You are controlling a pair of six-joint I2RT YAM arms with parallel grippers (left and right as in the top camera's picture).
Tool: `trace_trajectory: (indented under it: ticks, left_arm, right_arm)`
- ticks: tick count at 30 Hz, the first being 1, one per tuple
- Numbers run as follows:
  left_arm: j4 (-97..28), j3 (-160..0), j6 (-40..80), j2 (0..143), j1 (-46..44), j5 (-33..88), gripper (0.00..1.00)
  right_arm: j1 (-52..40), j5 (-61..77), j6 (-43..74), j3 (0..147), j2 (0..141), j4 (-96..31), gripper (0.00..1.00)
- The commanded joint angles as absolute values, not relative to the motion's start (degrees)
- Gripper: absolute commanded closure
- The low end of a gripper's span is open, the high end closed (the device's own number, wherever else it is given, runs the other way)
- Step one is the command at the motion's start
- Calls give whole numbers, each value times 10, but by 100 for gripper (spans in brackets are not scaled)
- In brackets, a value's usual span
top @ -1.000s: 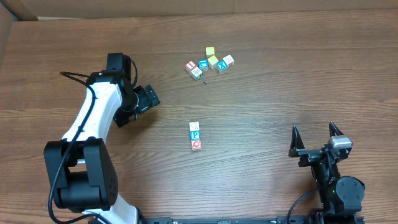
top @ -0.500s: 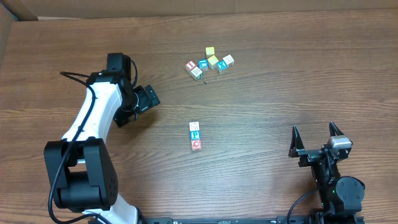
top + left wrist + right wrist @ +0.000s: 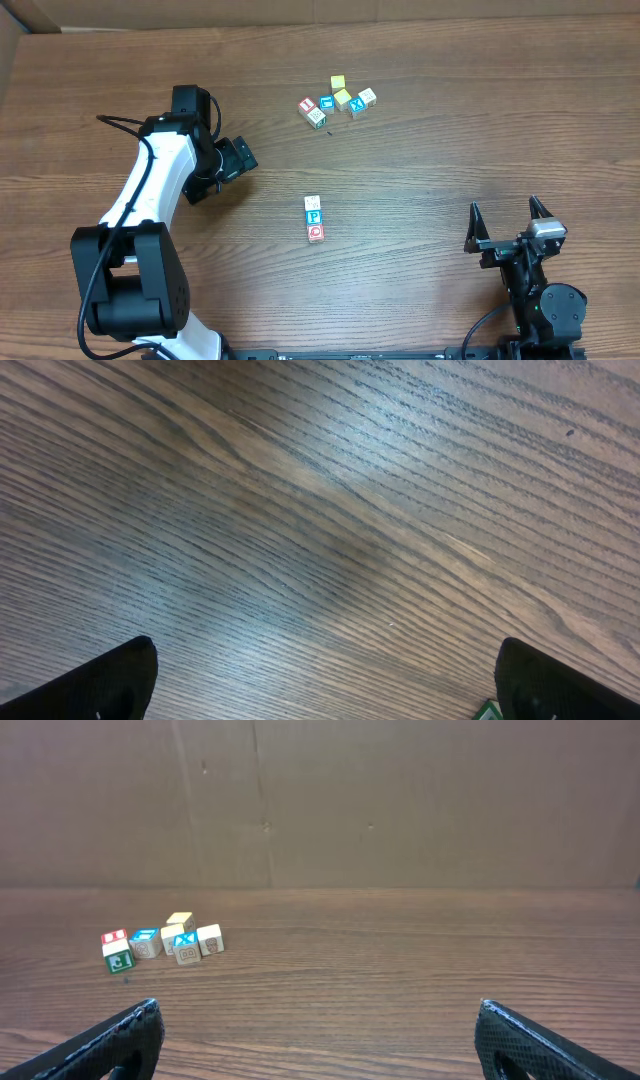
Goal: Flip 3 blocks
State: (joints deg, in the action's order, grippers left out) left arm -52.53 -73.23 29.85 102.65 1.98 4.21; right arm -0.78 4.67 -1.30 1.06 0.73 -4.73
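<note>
Nothing has changed over the last second: from overhead both arms sit exactly where they were and no block has shifted, so I read this as a pause, with no flip under way. My left gripper (image 3: 238,158) hangs over bare wood at the left of the table (image 3: 450,120), fingers spread wide and empty; its wrist view shows wood grain between the two dark fingertips and a green-edged block corner beside the right one. My right gripper (image 3: 508,222) is parked at the near right, also spread wide and holding nothing. The three blocks I care about stand in a short touching column near the middle of the table: the pale block (image 3: 312,203) farthest, the blue P block (image 3: 313,217) in the middle, the red O block (image 3: 315,233) nearest. They lie well apart from both grippers. The spare cluster of blocks (image 3: 337,101) sits farther back. I judge the left arm better placed to reach the column.
</note>
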Motion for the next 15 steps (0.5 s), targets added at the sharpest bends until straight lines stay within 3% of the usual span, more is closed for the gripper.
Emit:
trace_trajectory:
  ticks: [1, 8, 15]
  left_arm:
    - [-524, -740, 296, 1024, 18, 40, 0]
    - [-524, -740, 296, 1006, 2, 40, 0]
    - [-504, -740, 296, 871, -76, 3, 0]
  right_arm:
    - [-6, 48, -15, 4, 2, -44, 0]
    - [-6, 48, -15, 4, 2, -44, 0]
    - [-6, 48, -15, 4, 2, -44, 0]
